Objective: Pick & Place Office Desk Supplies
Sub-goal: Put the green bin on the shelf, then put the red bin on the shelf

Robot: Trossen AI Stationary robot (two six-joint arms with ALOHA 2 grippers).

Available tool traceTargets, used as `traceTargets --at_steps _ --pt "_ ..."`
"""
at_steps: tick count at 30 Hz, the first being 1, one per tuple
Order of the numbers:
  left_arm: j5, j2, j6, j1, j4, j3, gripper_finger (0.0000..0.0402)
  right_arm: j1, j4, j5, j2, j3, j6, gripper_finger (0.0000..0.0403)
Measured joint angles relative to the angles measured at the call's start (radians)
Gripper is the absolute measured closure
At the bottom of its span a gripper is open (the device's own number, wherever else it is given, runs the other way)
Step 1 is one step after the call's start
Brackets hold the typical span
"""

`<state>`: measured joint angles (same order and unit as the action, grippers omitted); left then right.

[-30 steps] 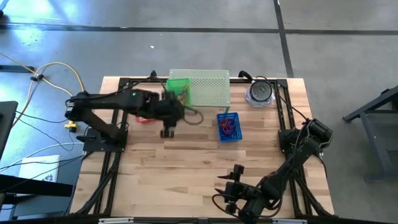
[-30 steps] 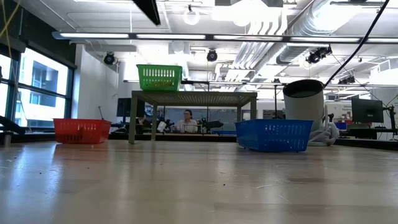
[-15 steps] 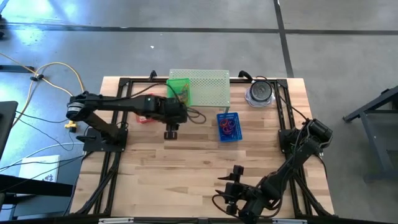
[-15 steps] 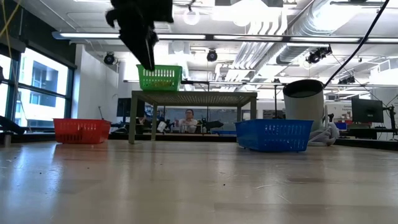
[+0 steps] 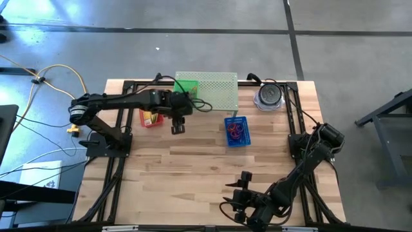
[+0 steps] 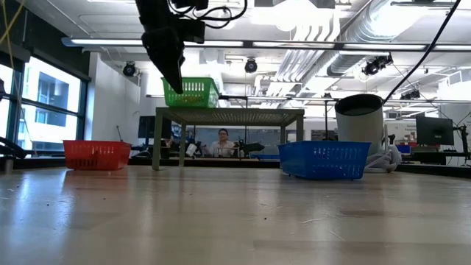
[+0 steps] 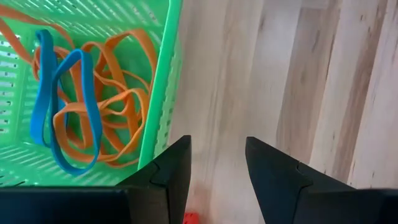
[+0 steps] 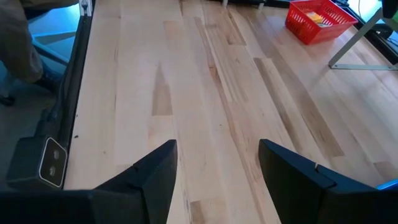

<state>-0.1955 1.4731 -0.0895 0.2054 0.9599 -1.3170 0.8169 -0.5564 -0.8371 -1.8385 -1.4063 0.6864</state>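
Loops (image 7: 81,118), orange and blue, are seen in the green basket (image 5: 186,86) at 12 o'clock. Left gripper (image 5: 177,128) is held beside it, fingers parted, empty. Right gripper (image 5: 244,181) is parked at 5 o'clock, open, empty.

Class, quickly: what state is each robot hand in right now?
Left hand: open, empty, beside the green basket.
Right hand: open, empty, above bare table.

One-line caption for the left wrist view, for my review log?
Left pincer, open and empty, beside the green mesh basket holding orange rubber loops and blue rubber loops.
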Motion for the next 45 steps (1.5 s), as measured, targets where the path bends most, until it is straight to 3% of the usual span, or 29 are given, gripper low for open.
traceTargets --at_steps 11,17,24,34,37,45 --pt "-0.001 -0.007 0.011 -0.039 -0.003 0.000 0.0256 -0.002 0.000 -0.001 0.000 0.000 -0.010 0.0188" --pt "-0.130 -0.015 0.005 -0.069 -0.028 -0.001 0.0256 -0.008 0.001 -0.001 0.000 0.000 -0.008 0.0188" --pt "-0.053 -0.015 0.072 -0.095 0.004 -0.001 0.0256 -0.008 0.015 0.006 0.000 0.000 -0.003 0.0188" --pt "0.030 -0.041 0.215 -0.290 0.367 0.002 0.0256 -0.008 0.017 0.006 0.000 0.000 0.002 0.0188" --pt "0.025 -0.070 0.223 -0.340 0.426 0.039 0.0256 -0.008 0.022 0.006 0.000 0.000 0.001 0.0188" --pt "0.020 -0.268 0.227 -0.299 0.251 0.279 0.0256 -0.008 0.022 0.008 0.000 0.000 0.018 0.0188"
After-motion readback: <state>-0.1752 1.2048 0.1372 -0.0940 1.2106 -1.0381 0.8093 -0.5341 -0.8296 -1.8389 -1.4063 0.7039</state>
